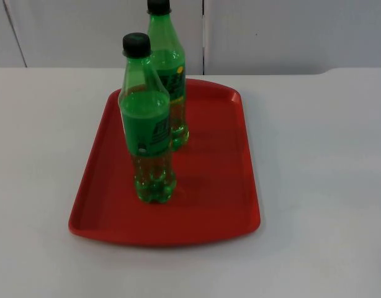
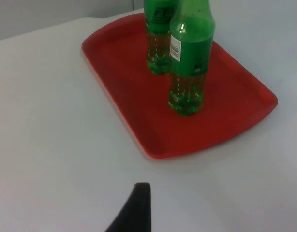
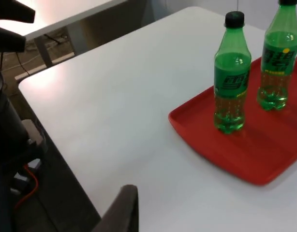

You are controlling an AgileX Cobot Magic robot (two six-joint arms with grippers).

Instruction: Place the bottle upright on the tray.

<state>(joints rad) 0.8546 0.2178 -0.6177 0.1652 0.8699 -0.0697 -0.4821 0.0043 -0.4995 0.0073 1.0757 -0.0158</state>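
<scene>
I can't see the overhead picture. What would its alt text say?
Two green bottles with black caps, one nearer and one farther, stand upright on a red tray on a white table. A grey wall runs behind.

A single black fingertip [image 2: 136, 208] of the left gripper was visible: a smooth, matte, tapered blade with a squared tip. The right gripper's fingertip [image 3: 123, 210] was of the same form, dark grey-black, with a rounded upper edge. No markings or screws were discernible.
</scene>
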